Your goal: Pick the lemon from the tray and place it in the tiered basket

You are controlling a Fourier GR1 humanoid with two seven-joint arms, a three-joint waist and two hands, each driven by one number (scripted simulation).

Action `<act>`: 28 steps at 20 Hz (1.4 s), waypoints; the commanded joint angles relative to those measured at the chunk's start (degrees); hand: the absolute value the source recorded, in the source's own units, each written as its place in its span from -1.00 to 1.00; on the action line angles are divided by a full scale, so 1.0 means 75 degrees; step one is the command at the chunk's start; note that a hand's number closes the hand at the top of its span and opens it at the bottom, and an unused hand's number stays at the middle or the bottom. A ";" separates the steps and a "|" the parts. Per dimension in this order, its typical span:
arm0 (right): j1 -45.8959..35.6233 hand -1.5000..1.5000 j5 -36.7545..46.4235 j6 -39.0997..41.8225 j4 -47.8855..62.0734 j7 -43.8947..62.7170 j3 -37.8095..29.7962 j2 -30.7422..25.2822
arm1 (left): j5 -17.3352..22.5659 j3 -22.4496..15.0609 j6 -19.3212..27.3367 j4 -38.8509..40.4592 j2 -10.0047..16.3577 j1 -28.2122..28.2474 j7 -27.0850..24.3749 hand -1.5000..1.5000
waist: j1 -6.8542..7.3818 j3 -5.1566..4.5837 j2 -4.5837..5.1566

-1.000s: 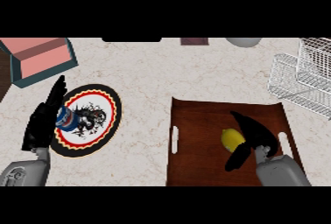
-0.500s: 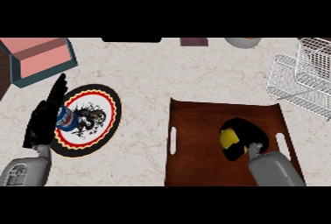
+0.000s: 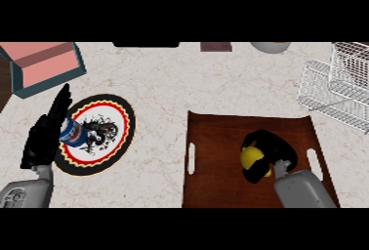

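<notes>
Grasping the lemon with the right robot hand, fingers curled over it, inside the brown tray. Up and right of that robot hand, well apart: the wire tiered basket. Resting open at the left, fingers straight: the left robot hand, at the rim of a patterned plate on the surface.

Dark wooden tray, white wire basket, speckled stone-look counter.
</notes>
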 commanded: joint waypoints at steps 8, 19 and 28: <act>-0.2364 1.00 0.1423 -0.2426 0.0664 0.1622 -0.0870 0.1132 | 0.0056 -0.0011 -0.0299 -0.0076 0.0119 -0.0271 0.0115 0.00 | 0.0330 0.0038 0.0094; -0.4411 1.00 0.3671 -0.5712 0.1223 0.1687 -0.1552 0.0541 | -0.0135 -0.0108 -0.0086 0.0108 -0.0083 -0.0324 0.0140 0.00 | 0.0115 0.0035 0.0064; -0.5521 1.00 0.4521 -0.4041 0.1244 0.2204 -0.1826 -0.0699 | 0.0085 0.0220 -0.0260 0.0021 0.0086 0.0125 -0.0178 0.00 | 0.0031 0.0032 0.0024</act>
